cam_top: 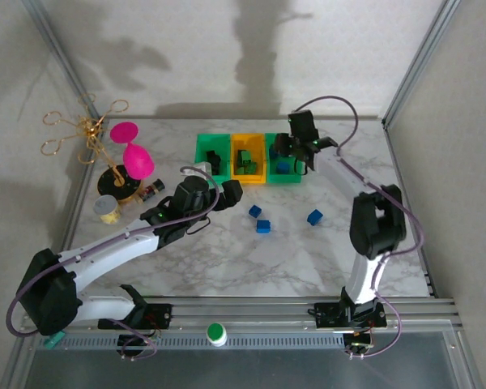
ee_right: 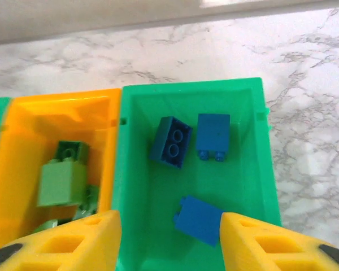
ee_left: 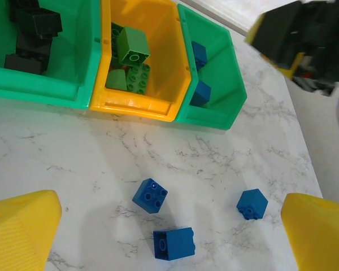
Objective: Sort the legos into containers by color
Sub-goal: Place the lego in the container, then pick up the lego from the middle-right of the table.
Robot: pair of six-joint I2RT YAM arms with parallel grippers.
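Black legos (ee_left: 37, 25) lay in the left green bin (ee_left: 39, 90), and none showed loose on the worktop (ee_left: 73, 164), so that colour looked finished. Green legos (ee_left: 133, 48) sat in the orange-yellow bin (ee_left: 130, 107) beside it, likewise with no stray outside. Three blue legos (ee_right: 170, 142) rested in the right green bin (ee_right: 192, 96), where the right gripper (ee_right: 167, 223) hovered over the near end with its fingers (ee_right: 73, 243) spread apart and nothing clamped between them; one of the three lay on the bin floor beneath the gap. Three loose blue legos (ee_left: 150, 195) lay on the marble in front of the bins, near one another, to the right of the left gripper (ee_left: 170, 214), whose fingers (ee_left: 22, 231) stood wide and empty. By my reckoning the job was mostly done, with only those three loose ones left to go into the right green bin.
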